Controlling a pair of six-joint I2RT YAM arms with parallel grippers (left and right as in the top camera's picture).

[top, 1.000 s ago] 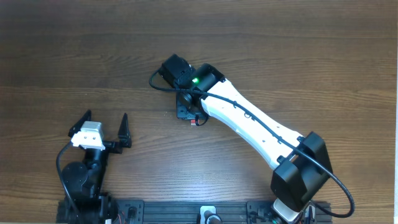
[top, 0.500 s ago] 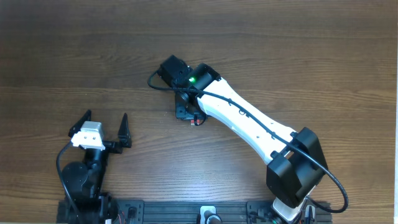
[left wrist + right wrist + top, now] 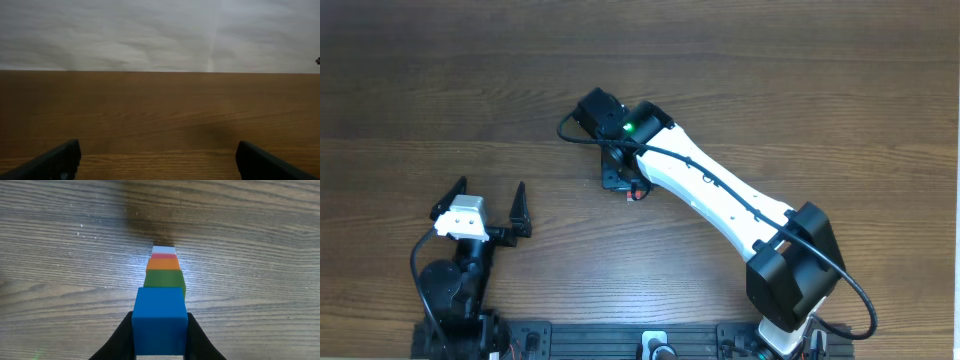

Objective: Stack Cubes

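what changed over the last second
The right arm's elbow swung slightly left in the top view, and the right gripper edged a little up the table. It stays shut on the blue cube at the top of the stack. The left gripper kept still, open.

The blue cube [image 3: 160, 325], green cube [image 3: 164, 278], orange cube [image 3: 163, 263], red cube [image 3: 164, 255] and white cube [image 3: 164, 249] are each plain-coloured. The worktop [image 3: 820, 80] shows brown wood grain. The right arm [image 3: 720, 195] is white with black joints.
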